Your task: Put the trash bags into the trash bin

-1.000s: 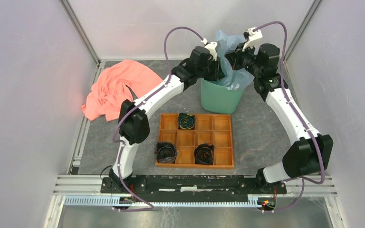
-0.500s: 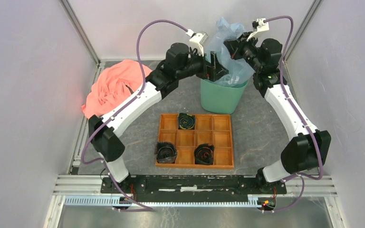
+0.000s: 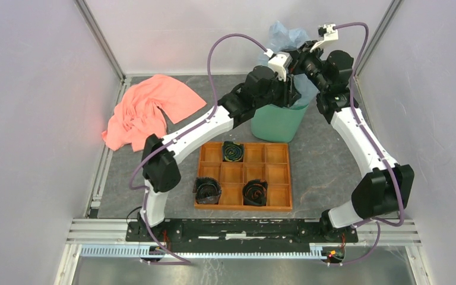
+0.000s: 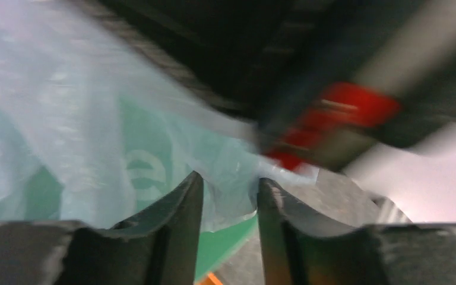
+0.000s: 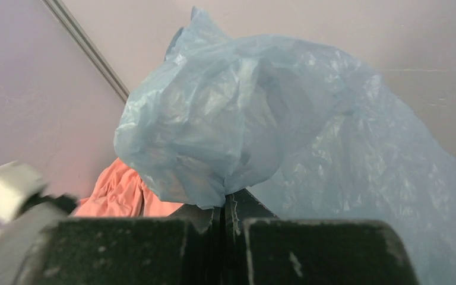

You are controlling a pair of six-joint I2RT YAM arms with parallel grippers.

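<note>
My right pincer (image 5: 224, 209) is clamped tight on a bunched fold of the pale blue trash bag (image 5: 261, 119), held up above the mint-green trash bin (image 3: 276, 123), while my left pincer (image 4: 228, 205) stands parted by the bin's rim, film seemingly between its fingers in the blur

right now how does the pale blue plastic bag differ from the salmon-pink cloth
The thin pale blue plastic bag is see-through; the salmon-pink cloth is opaque. The bag is held up over the mint-green plastic bin, pinched in the shut jaws of the right gripper; the cloth lies loose on the table. Both are soft and crumpled.
</note>
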